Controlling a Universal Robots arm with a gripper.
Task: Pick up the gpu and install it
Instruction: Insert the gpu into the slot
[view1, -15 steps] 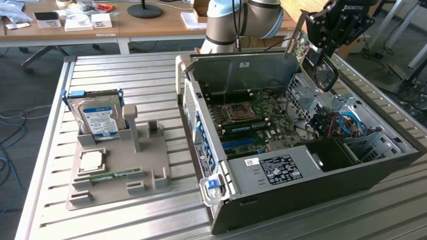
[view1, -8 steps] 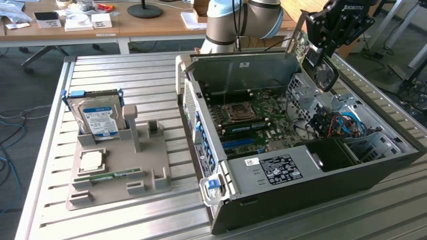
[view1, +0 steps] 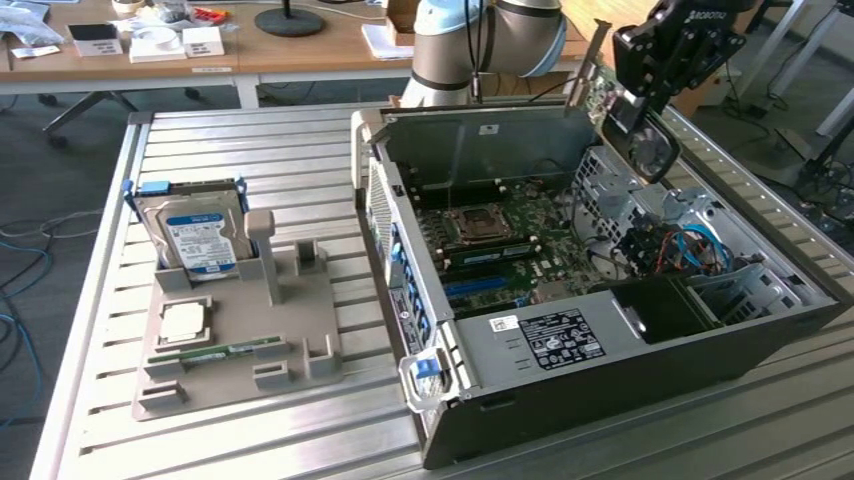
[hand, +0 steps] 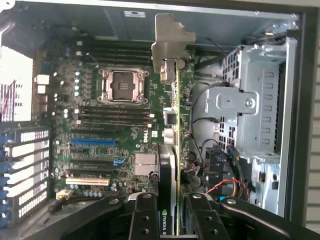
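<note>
The gripper (view1: 650, 85) is clamped on the gpu (view1: 645, 140), holding it on edge in the air above the open case (view1: 574, 340), near its corner at the exterior view's right. In the wrist view the card sits between the fingers (hand: 144, 217). Its silver bracket (hand: 169, 42) is at the far end, and the motherboard (hand: 110, 125) lies beneath.

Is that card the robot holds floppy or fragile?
Probably stiff: the gpu stands straight out from the gripper without sagging. Likely fragile, with bare circuitry and a fan. Held by one end, it could twist if nudged.
</note>
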